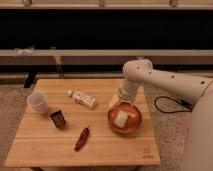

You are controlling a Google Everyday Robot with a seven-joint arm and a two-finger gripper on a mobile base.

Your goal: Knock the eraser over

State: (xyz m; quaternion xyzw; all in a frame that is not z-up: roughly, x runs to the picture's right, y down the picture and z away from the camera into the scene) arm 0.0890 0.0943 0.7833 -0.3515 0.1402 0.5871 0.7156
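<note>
Your hand [121, 106] hangs at the end of the arm [150, 75], low over the orange bowl [131, 129] on the right half of the surface [100, 150]. It appears at the bowl's far rim. You cannot tell whether it is clenched or released, nor whether it touches the bowl, but it does not touch the pale block [121, 118] lying inside. It is well apart from the eraser.

The eraser [58, 118] stands on the left part of the surface, a small dark block, just in front and to the right of the white cup [37, 101] and not touching it.

Count one of each: one eraser, one white cup, one white box with a cap [83, 99] lying slantwise near the middle back, one red-brown chili pepper [82, 138] toward the front, one orange bowl and one pale block in it.

The hand merges with the bowl's rim, so its outline is hard to make out. What the pale block is you cannot tell. The robot's body [200, 130] is cut off at the right edge, and a dark cable [167, 102] loops on the floor beside it.
</note>
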